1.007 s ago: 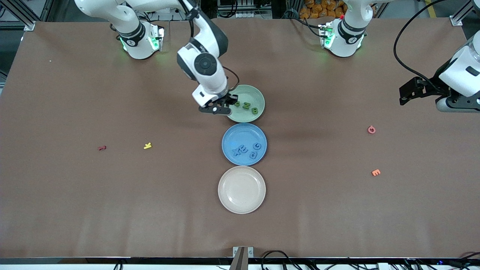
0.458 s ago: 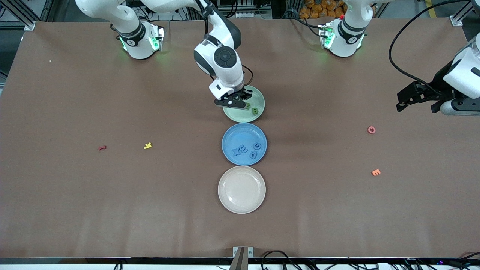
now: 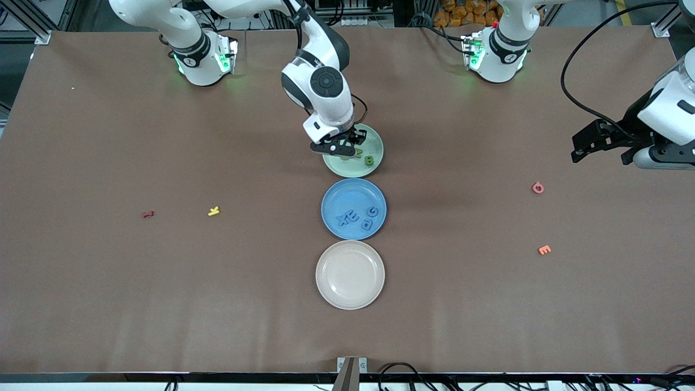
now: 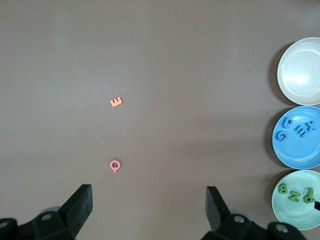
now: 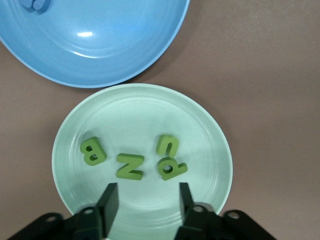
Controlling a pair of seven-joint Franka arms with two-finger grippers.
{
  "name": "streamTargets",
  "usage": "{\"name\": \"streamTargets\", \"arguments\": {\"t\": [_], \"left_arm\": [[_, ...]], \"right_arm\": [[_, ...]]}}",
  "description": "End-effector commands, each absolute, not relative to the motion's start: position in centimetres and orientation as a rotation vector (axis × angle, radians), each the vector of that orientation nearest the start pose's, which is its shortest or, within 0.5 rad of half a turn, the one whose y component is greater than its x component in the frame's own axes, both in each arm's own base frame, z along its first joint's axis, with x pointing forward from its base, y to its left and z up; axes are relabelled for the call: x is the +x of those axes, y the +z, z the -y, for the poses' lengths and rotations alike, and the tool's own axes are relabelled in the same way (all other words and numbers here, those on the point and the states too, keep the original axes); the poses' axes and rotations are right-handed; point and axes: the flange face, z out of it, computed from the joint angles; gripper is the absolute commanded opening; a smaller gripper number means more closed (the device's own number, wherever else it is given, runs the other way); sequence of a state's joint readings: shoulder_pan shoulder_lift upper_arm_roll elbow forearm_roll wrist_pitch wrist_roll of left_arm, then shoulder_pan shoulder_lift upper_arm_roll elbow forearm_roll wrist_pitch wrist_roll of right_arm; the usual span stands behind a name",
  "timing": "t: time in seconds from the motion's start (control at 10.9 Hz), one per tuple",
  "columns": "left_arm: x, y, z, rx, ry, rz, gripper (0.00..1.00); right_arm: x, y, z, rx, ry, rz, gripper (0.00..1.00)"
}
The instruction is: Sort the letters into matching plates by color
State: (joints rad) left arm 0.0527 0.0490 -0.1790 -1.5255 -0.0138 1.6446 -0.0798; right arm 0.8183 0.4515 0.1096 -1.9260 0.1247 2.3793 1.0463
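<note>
Now our right gripper (image 5: 144,196), having swung in over the green plate (image 3: 371,139), hangs half-open and empty with all four green letters (image 5: 131,166) just ahead of its jaws, so sorting looks done; our left gripper (image 4: 149,207) waits wide open.

A robotics lab is showing here: two white arms (image 3: 320,92) are standing bolted at a wide brown table (image 3: 163,304), aluminium framing (image 3: 32,21) and black cables (image 3: 586,81) are running along its edges.
</note>
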Motion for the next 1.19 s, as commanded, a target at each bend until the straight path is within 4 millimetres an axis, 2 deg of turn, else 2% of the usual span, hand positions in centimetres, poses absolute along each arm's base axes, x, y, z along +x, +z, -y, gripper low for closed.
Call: {"name": "streamTargets", "arguments": {"t": [0.0, 0.09, 0.18, 0.27, 0.46, 0.73, 1.01, 1.1], "left_arm": [[57.3, 62.8, 7.4, -3.176, -0.120, -0.073, 1.00], [57.3, 62.8, 7.3, -3.174, -0.120, -0.071, 1.00], [57.3, 62.8, 7.3, -3.173, -0.120, -0.071, 1.00], [57.3, 62.8, 7.3, -3.173, -0.120, -0.071, 1.00], [57.3, 62.8, 7.4, -3.173, -0.120, -0.073, 1.00], [57.3, 62.8, 7.4, -3.167, -0.121, -0.076, 1.00], [57.3, 62.8, 7.6, -3.162, -0.122, -0.081, 1.00], [57.3, 62.8, 7.5, -3.160, -0.122, -0.079, 1.00]], "right_arm": [[37.8, 26.0, -50.7, -3.038, 0.157, -0.402, 0.82], [37.9, 26.3, -50.7, -3.037, 0.155, -0.402, 0.86], [38.0, 27.6, -50.6, -3.032, 0.146, -0.396, 0.86], [38.6, 29.2, -50.1, -3.041, 0.158, -0.399, 0.86], [40.5, 33.7, -48.1, -3.051, 0.166, -0.396, 0.88], [44.8, 39.7, -41.7, -3.051, 0.145, -0.296, 0.86], [49.1, 43.8, -33.3, -3.062, 0.163, -0.247, 0.89], [50.2, 44.8, -30.6, -3.062, 0.169, -0.252, 0.95]]}}
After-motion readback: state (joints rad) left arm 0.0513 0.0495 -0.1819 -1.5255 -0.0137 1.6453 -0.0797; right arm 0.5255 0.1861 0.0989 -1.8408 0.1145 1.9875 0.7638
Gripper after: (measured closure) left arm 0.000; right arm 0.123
